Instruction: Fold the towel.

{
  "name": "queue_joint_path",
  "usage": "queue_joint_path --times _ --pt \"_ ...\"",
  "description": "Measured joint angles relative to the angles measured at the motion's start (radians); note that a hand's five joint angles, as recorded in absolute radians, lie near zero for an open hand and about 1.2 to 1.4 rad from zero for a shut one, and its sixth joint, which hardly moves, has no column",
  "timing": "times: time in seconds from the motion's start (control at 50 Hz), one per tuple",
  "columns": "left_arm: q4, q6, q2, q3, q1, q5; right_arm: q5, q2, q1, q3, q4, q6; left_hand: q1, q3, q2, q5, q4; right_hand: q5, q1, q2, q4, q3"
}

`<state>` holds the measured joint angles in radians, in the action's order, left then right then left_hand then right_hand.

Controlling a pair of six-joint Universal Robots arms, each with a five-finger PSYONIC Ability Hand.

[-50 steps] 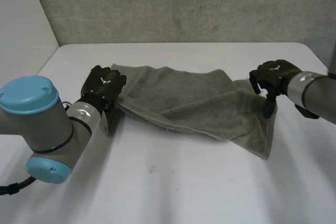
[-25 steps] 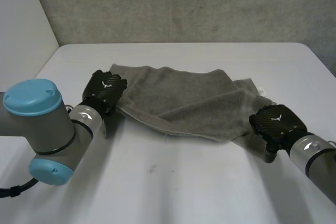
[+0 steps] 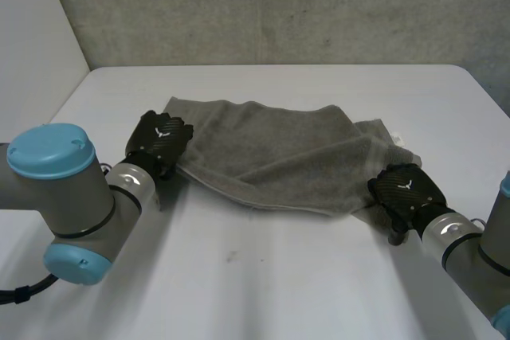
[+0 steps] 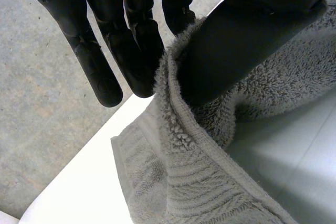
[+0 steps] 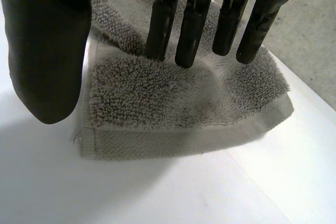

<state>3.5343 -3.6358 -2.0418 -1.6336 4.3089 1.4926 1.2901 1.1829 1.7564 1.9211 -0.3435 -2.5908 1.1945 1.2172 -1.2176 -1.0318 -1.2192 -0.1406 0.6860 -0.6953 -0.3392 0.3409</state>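
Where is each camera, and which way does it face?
Head view: behind the arms, looking down at table, towel, left hand, right hand.
Left wrist view: on that wrist, along the left hand pinching the towel's edge.
Right wrist view: on that wrist, along the right hand, open over a towel corner.
All share the towel.

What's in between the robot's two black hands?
The grey towel spans from the left hand to the right hand, as the head view shows.

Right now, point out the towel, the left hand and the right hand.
towel [image 3: 279,145], head view, its middle.
left hand [image 3: 160,138], head view, its back.
right hand [image 3: 403,190], head view, its back.
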Motion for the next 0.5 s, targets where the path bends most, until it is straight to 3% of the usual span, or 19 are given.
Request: queue_joint_path --times 0.06,0.16,0.24,0.28,0.36,0.44,0.5 --pt "0.0 0.0 0.0 -0.001 0.0 0.0 0.0 -0.015 0.0 -0.012 0.001 0.003 0.0 0.0 0.0 0.0 0.0 -0.021 -0.013 0.011 -0.009 0.009" --pt "0.0 0.0 0.0 -0.003 0.0 0.0 0.0 -0.029 0.0 -0.028 0.001 0.011 0.0 0.0 0.0 0.0 0.0 -0.274 -0.084 0.087 -0.243 0.246" --pt "0.0 0.0 0.0 -0.003 0.0 0.0 0.001 -0.038 -0.003 -0.041 -0.006 0.015 0.0 0.0 0.0 0.0 0.0 -0.553 0.184 -0.179 -0.529 0.529" --pt "0.0 0.001 0.0 -0.003 0.0 0.0 0.002 -0.043 -0.005 -0.047 -0.009 0.016 0.0 0.0 0.0 0.0 0.0 -0.584 0.218 -0.207 -0.563 0.562" --pt "-0.001 0.001 0.0 -0.003 0.0 0.001 0.005 -0.055 -0.008 -0.059 -0.012 0.018 0.0 0.0 0.0 0.0 0.0 -0.59 0.226 -0.212 -0.57 0.568" --pt "-0.001 0.002 0.0 -0.004 0.0 0.001 0.009 -0.068 -0.01 -0.069 -0.009 0.019 0.0 0.0 0.0 0.0 0.0 -0.4 0.036 -0.032 -0.386 0.379" --pt "-0.001 0.002 0.0 -0.004 0.0 0.002 0.011 -0.073 -0.013 -0.073 -0.005 0.019 0.0 0.0 0.0 0.0 0.0 -0.382 0.023 -0.026 -0.37 0.364"
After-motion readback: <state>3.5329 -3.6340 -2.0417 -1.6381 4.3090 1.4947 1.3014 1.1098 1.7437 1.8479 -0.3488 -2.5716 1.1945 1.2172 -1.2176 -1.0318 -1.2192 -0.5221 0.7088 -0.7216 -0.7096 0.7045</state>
